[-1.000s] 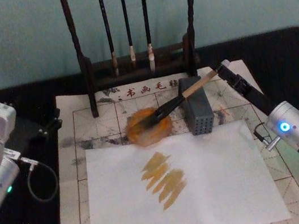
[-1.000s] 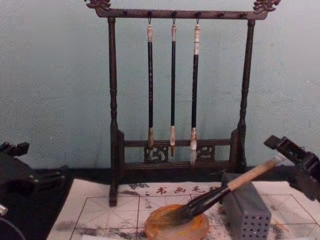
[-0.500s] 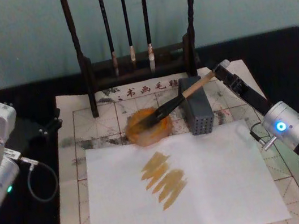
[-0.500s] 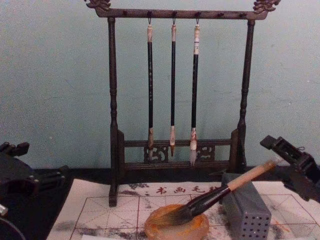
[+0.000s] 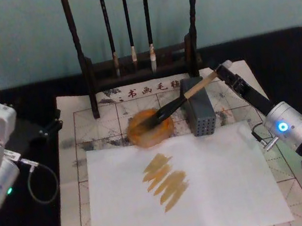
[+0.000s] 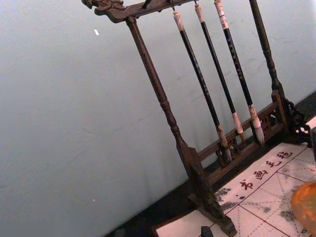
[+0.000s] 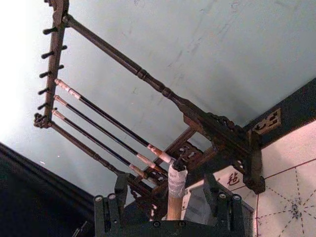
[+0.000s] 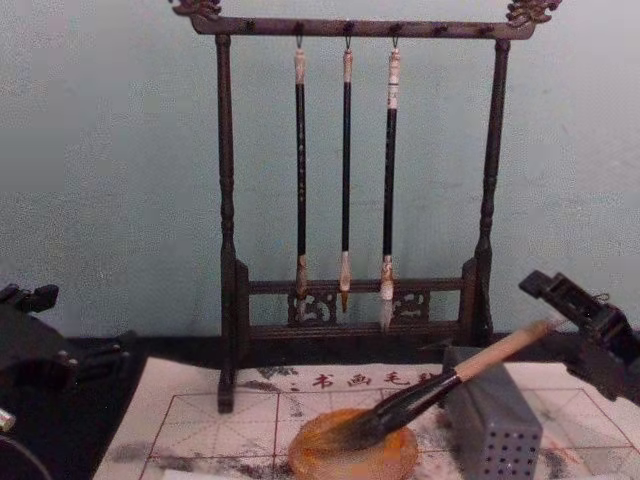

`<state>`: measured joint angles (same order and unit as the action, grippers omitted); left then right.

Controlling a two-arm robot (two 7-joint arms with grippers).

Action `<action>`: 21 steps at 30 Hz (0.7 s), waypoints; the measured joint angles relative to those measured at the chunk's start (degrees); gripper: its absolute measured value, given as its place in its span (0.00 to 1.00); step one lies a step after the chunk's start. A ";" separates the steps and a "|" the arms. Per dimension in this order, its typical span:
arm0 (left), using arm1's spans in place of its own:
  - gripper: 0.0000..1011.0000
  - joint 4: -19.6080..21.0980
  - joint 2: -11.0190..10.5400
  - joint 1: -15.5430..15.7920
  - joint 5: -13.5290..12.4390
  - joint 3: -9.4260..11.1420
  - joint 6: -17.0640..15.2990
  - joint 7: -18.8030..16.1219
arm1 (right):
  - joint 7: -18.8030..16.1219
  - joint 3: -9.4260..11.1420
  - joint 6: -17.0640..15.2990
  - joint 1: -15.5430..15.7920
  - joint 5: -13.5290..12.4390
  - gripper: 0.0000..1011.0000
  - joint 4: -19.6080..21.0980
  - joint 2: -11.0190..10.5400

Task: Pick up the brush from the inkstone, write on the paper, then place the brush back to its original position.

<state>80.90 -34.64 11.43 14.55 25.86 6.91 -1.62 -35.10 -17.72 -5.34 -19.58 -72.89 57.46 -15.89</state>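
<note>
On the inkstone [image 5: 150,130] the brush [image 5: 166,110] is laid, its end straddled by the parted jaws of the right gripper [image 5: 220,71]; the left gripper [image 5: 52,126] is parked.

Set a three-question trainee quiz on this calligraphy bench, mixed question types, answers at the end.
1. True or false: the brush lies with its bristles on the inkstone.
2. The brush handle leans on: A) the grey block; B) a cup; C) a book.
3. Fill in: the right pincer flanks the handle's white-wrapped end with its fingers ___.

Key: 1 true; 2 A; 3 open. The left pincer is parked at the left.
</note>
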 joint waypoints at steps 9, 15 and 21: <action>0.99 0.00 0.00 0.00 0.00 0.00 0.00 0.00 | 0.05 0.13 -0.02 0.05 0.06 0.99 0.01 0.03; 0.99 0.00 0.00 0.00 0.00 0.00 0.00 0.00 | 0.10 0.18 -0.04 0.08 0.10 0.99 0.05 0.06; 0.99 0.00 0.00 0.00 0.00 0.00 0.00 0.00 | 0.10 0.22 -0.07 0.11 0.12 0.99 0.08 0.09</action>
<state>80.90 -34.64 11.43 14.55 25.86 6.91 -1.62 -35.00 -17.50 -5.41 -19.46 -72.77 57.53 -15.80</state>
